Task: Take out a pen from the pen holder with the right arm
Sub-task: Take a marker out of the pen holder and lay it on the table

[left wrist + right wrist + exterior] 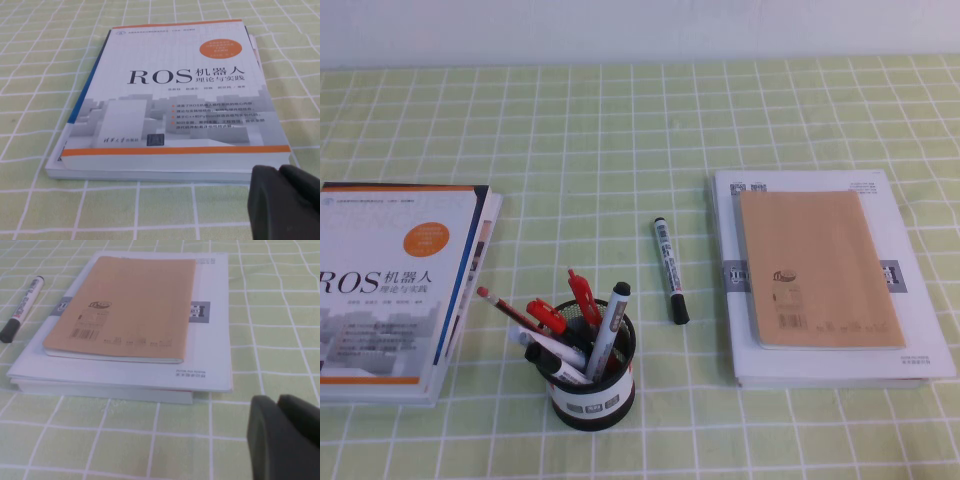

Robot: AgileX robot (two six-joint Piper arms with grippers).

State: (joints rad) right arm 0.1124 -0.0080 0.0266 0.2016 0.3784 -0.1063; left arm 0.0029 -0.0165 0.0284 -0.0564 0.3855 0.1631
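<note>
A black mesh pen holder (592, 385) stands near the table's front edge, left of centre, packed with several pens and markers, red and black. One black-capped marker (671, 270) lies loose on the cloth to its right, also seen in the right wrist view (22, 309). Neither arm shows in the high view. My right gripper (276, 402) hovers low over the cloth in front of the book stack, fingers pressed together, holding nothing. My left gripper (280, 172) sits in front of the ROS book, also shut and empty. The pen holder is outside both wrist views.
A white ROS textbook (390, 290) lies at the left, seen close in the left wrist view (185, 100). At the right a tan notebook (815, 265) rests on a white book (820, 350). A green checked cloth (620, 130) covers the table.
</note>
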